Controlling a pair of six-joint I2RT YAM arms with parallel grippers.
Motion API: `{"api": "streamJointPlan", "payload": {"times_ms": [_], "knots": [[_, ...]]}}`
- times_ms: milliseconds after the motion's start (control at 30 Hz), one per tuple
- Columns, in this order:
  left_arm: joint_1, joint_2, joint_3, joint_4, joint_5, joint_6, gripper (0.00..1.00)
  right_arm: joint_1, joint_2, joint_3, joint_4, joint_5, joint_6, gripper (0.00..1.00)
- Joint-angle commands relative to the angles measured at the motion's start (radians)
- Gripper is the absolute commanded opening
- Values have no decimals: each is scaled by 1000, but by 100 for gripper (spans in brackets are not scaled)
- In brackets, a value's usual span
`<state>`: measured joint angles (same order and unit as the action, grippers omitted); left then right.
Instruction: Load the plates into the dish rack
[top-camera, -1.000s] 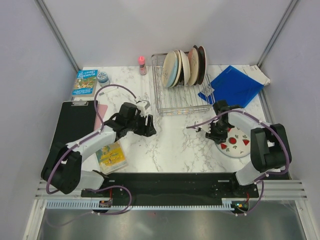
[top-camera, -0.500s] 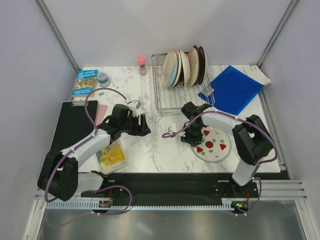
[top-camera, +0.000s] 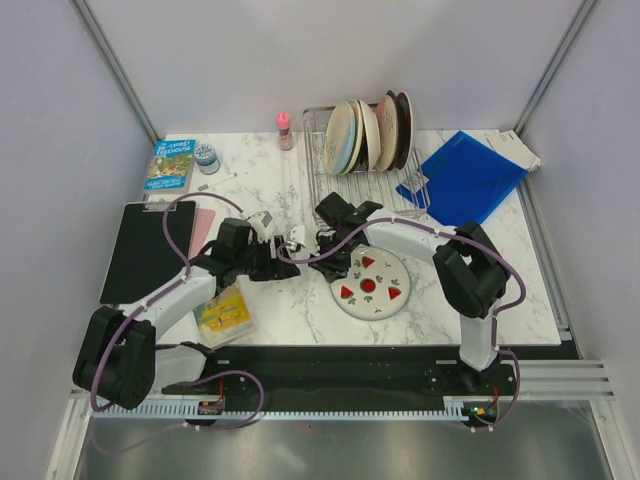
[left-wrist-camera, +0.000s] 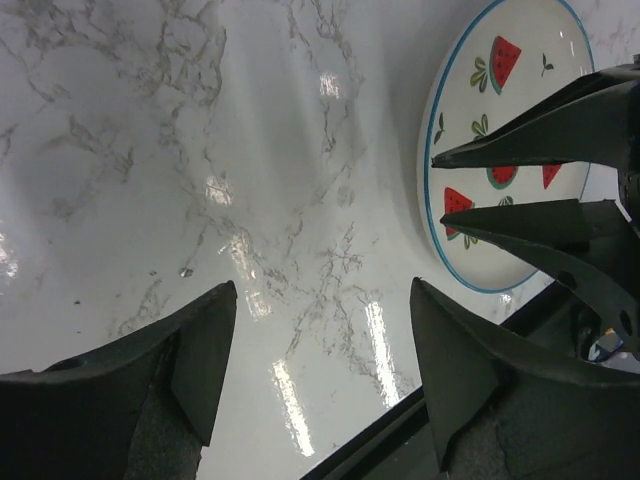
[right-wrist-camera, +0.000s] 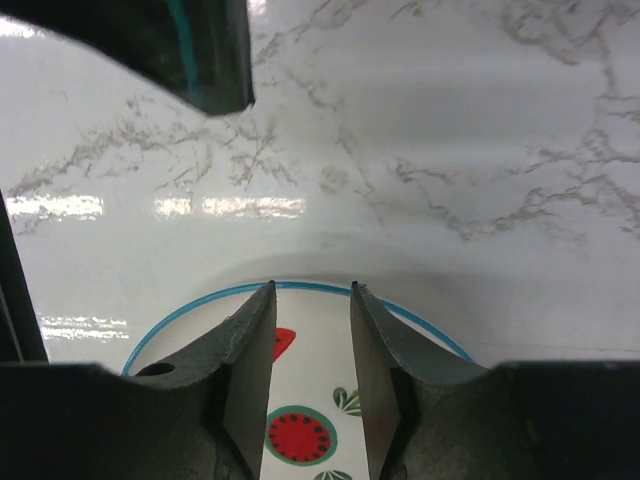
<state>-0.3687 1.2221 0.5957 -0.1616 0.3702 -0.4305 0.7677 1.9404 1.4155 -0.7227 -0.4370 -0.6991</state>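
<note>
About 7 plates (top-camera: 370, 135) in dish rack (top-camera: 350, 205) at far edge, 1 watermelon plate (top-camera: 372, 300) under barely-parted R gripper (right-wrist-camera: 307, 290); L gripper (left-wrist-camera: 320, 290) wide open; both empty.

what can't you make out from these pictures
Right wrist view: whether the right gripper touches the watermelon plate; its fingers cover the contact.
Top view: racked plates overlap edge-on in the dish rack, faces hidden.
Left wrist view: watermelon plate cut by the frame edge and the right gripper.
</note>
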Motion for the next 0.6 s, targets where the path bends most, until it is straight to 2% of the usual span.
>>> {"api": "streamJointPlan", "payload": {"times_ms": [0, 133, 167, 200, 300, 467, 567], "knots": [[-4, 71, -2, 65, 87, -140, 77, -39, -117, -9, 117, -16, 255, 45], [-25, 183, 39, 82, 102, -185, 77, -165, -329, -177, 190, -12, 448, 57], [-32, 201, 58, 86, 107, -189, 76, -236, -372, -247, 201, -19, 488, 62], [-47, 221, 65, 94, 114, -197, 75, -276, -450, -280, 210, -26, 536, 64], [-90, 283, 79, 134, 121, -229, 70, -413, -552, -368, 213, -29, 674, 67], [-165, 371, 128, 188, 131, -257, 68, -577, -587, -452, 210, -75, 884, 67], [-194, 428, 180, 189, 144, -266, 68, -623, -577, -506, 213, -103, 926, 67]]}}
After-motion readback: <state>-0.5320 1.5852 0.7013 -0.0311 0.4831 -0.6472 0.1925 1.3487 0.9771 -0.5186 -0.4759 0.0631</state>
